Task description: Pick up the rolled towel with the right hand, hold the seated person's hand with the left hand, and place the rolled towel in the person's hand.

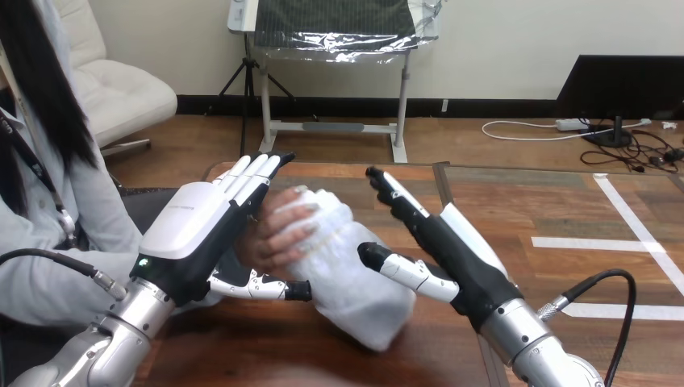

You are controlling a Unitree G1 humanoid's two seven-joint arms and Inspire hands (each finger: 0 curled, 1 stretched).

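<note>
rolled towel (347, 274) sits in the person's hand (278, 234), their fingers wrapped round its upper end. left hand (198, 222) lies straight-fingered along the back of that hand, thumb underneath. right hand (452, 250) is spread open just beside the towel, gripping nothing.

One rolled towel (347, 278) lies at the frame's centre, one person's hand (278, 234) just left of centre, two robot hands, the left hand (193, 222) lower left and the right hand (456, 254) lower right, above one tabletop (524, 201).
</note>
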